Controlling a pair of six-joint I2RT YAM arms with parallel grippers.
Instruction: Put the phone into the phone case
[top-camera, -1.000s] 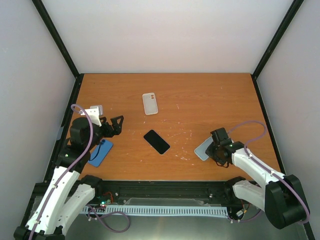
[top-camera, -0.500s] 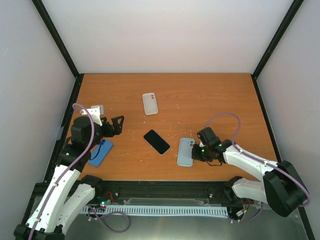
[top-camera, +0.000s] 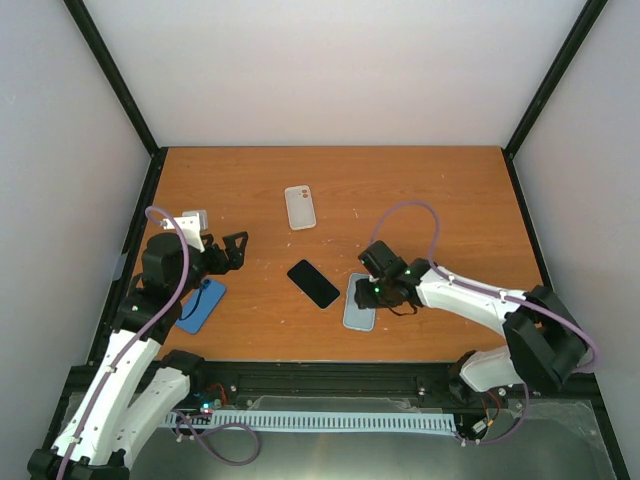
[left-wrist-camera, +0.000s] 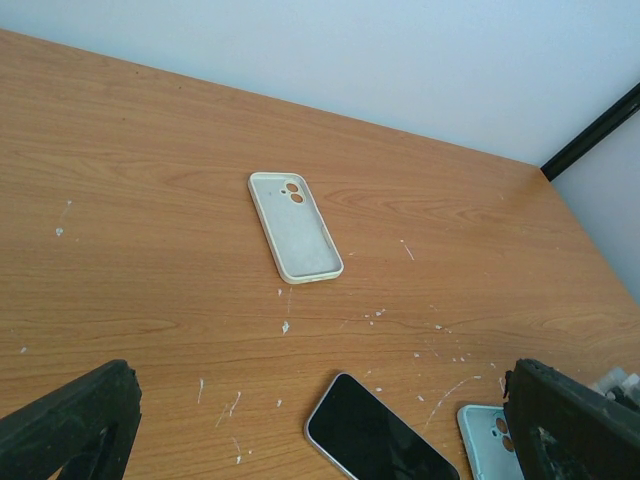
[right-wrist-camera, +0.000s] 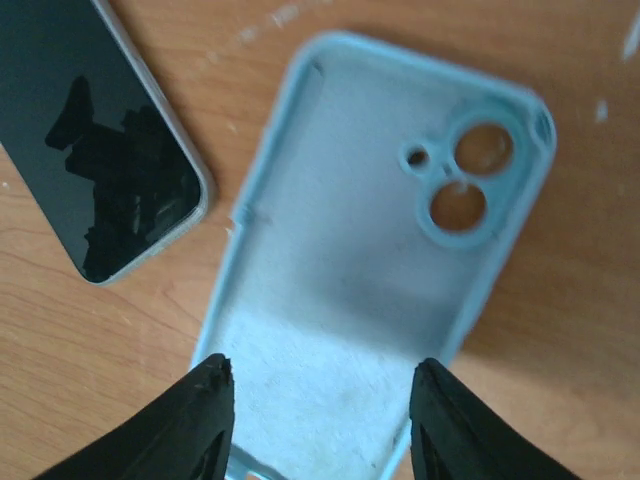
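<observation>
Top external view shows the phone case (top-camera: 360, 304), a pale sky-blue soft shell with rounded corners, lying flat and hollow side up on the wooden bench (top-camera: 440, 190). Just to its left lies the phone (top-camera: 313, 283), a slim glossy black slab with rounded corners, set at a slant near the middle of the bench. In the right wrist view a narrow strip of wood separates the two. There the phone's dark glass mirrors the arm and a thin pale edge runs round it, while the case shows a matte, faintly fuzzy lining, two round camera holes and one smaller hole.

The right arm (top-camera: 470, 300) reaches low and leftward across the bench from its base. The right fingers (right-wrist-camera: 205, 420) stand parted over the end of the case opposite the camera holes, one towards each long side, clamping nothing.

The left arm (top-camera: 160, 272) is folded at the left edge, its wrist raised and aimed at the middle of the bench. The left fingers (left-wrist-camera: 70, 425) are spread wide with nothing between them. A darker blue case (top-camera: 200, 305) lies flat beneath that arm. A white case (left-wrist-camera: 295, 227), hollow side up with two orange-tinted holes, lies well apart towards the far side.
</observation>
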